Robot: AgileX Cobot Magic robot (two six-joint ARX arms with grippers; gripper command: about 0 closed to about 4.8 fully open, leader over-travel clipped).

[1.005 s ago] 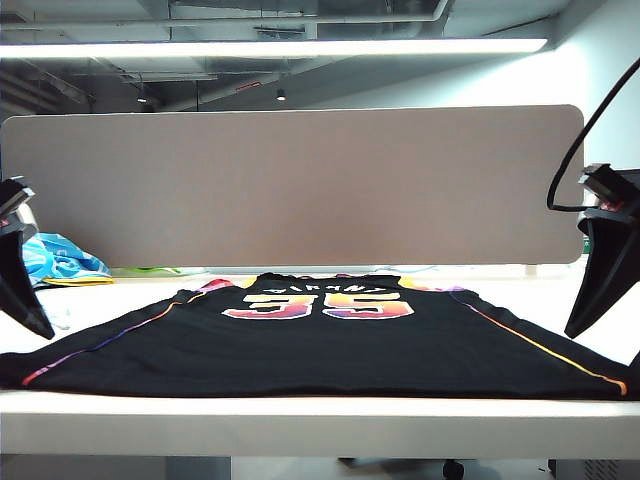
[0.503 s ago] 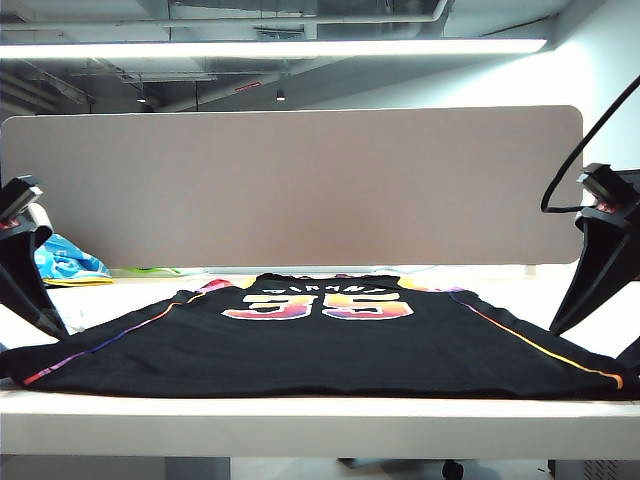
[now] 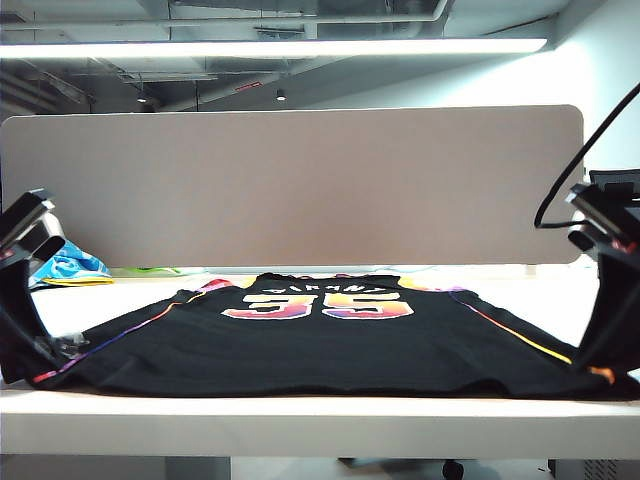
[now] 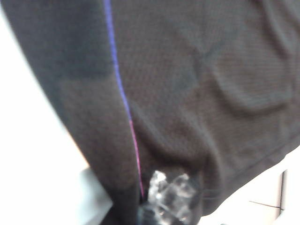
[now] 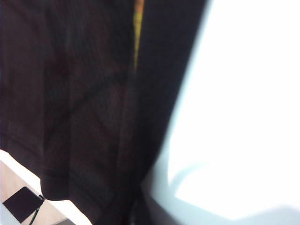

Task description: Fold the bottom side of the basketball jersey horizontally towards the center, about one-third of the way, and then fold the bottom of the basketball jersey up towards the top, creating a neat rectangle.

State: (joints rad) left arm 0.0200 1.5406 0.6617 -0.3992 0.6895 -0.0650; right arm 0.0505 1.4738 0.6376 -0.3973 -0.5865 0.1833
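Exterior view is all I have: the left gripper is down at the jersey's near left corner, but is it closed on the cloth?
Observer: Yes. The left wrist view shows the left gripper pinched shut on the jersey, beside the purple-pink stripe.
Operator: And the right gripper, at the near right corner?
Observer: The right wrist view shows the hem, a yellow stripe and the white table, but no clear fingers, so I cannot tell.

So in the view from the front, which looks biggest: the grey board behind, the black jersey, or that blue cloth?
1. Grey board
2. Black jersey, though lying flat foreshortens it
3. Blue cloth, partly hidden behind the left gripper
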